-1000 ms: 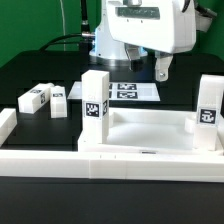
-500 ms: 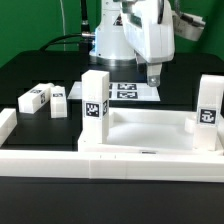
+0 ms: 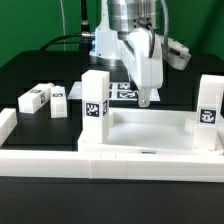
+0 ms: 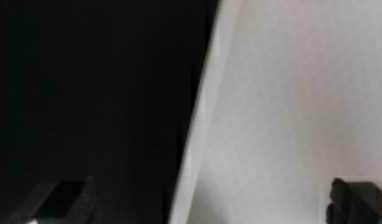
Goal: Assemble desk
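The arm (image 3: pixel 135 30) reaches down from the top of the exterior view with its claw (image 3: pixel 146 99) pointing at the black tabletop (image 3: pixel 40 65). The claw's tip is close to the far rim of the desk top (image 3: pixel 150 132) and just in front of the marker board (image 3: pixel 122 92); whether it touches either cannot be told. In the wrist view the two fingertips (image 4: pixel 60 200) show at opposite corners, spread wide with nothing between them. Below them a white surface meets a black one along a straight edge; which white part this is cannot be told. The desk top lies flat near the front of the tabletop, rim upward, its tray empty. One leg (image 3: pixel 95 100) stands upright at its near corner on the exterior view's left, tag facing the camera. A second leg (image 3: pixel 209 110) stands upright at the corner on the exterior view's right. Two loose legs (image 3: pixel 44 98) lie side by side on the tabletop, well apart from the desk top on the exterior view's left. A long white border rail (image 3: pixel 110 162) runs along the front, just beside the desk top.
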`<state>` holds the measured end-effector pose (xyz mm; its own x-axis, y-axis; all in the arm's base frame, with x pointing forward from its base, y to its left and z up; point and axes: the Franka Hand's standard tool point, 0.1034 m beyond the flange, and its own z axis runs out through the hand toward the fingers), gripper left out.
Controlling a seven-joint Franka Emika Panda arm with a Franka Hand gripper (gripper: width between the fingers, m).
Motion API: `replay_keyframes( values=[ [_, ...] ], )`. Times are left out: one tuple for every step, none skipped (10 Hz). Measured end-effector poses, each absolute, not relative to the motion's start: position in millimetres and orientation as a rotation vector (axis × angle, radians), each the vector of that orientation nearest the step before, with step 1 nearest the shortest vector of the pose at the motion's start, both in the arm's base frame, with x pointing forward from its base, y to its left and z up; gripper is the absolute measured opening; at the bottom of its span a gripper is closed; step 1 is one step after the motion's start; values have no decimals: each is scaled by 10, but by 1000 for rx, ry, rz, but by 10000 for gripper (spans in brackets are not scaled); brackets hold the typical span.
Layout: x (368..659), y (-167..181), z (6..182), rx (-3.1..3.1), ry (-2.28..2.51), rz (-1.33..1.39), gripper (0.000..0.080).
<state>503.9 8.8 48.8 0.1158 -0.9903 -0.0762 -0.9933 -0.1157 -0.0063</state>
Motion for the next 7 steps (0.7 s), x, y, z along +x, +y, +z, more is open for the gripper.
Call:
replay_keyframes(
  values=[
    [5003,81,396,-2317,2059,95,649],
    [4988,70,304,-2327,2067,105,649],
    [4989,59,220,-2337,2073,112,649],
    [4991,51,148,-2345,2078,118,649],
    [4998,51,101,-2351,2080,120,649],
    [5002,65,86,-2356,2076,122,649],
    [5003,61,88,-2358,2074,121,623]
  ],
)
